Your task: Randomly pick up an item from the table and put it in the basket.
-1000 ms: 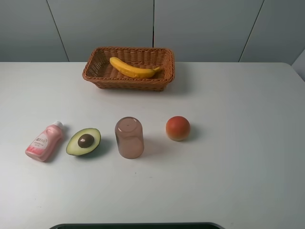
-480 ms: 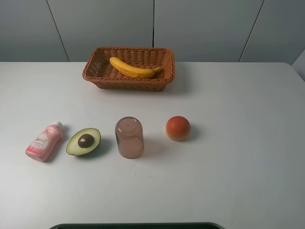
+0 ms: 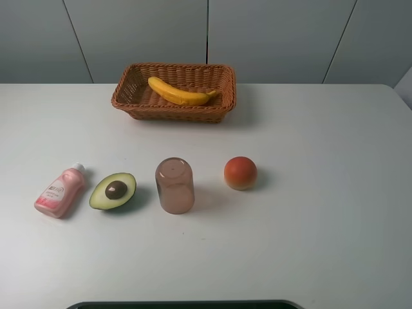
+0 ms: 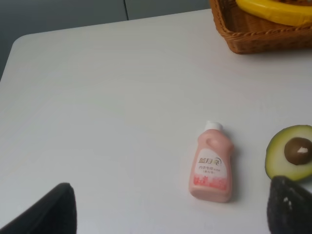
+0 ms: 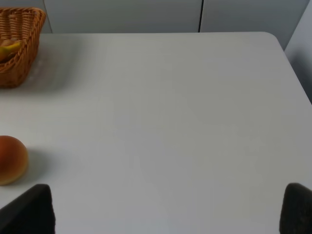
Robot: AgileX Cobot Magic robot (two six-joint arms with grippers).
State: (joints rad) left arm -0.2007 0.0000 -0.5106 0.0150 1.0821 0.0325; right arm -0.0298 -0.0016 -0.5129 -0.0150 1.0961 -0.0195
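Nothing had moved across the three exterior frames: every object kept its position and neither arm entered that view. Both grippers were drawn back at the near edge; the left gripper (image 4: 170, 207) and the right gripper (image 5: 168, 209) each showed two dark fingertips set wide apart, spread and holding nothing. Ahead of the left fingers lay a pink bottle (image 4: 211, 163) and a halved avocado (image 4: 291, 152). On the table (image 3: 322, 244), an inverted cup (image 3: 174, 185) and a round fruit (image 3: 240, 172) stood in the same row. The banana (image 3: 180, 93) lay inside the basket (image 3: 129, 96), so the placement appeared complete
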